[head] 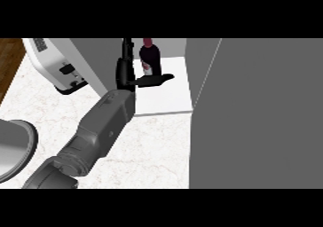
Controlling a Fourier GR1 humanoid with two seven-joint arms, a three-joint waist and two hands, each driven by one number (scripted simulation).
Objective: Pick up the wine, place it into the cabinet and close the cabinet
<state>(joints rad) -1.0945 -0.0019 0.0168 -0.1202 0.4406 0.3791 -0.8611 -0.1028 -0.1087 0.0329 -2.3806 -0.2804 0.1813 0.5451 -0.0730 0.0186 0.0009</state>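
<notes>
Wine bottle (149, 57) is upright on the white cabinet floor (171, 95), inside the opening, toward the back. So the placing step looks basically done.

One hand (141, 80) is in view, reaching in from the lower left on a grey forearm (102, 133). From where it enters I'd call it the left, but I can't be sure. It sits just beside the bottle's lower half, thumb sticking out to the right under the bottle. Fingers run straight up along the bottle's left side. Whether they touch the glass or have let go, I can't tell; they don't look curled round it. The other hand is not visible.

Left to do, as I read it: pull the hand clear, then shut the cabinet. The large grey panel (262, 115) filling the right side is probably the open door, swung toward us. Door is clearly not closed.

Surroundings: white marbled counter (151, 146) under the arm. A white appliance with dark knobs (59, 66) stands left of the cabinet. The rim of a grey round basin or bowl (10, 148) shows at the left edge. A strip of wooden floor (5, 62) shows top left.
</notes>
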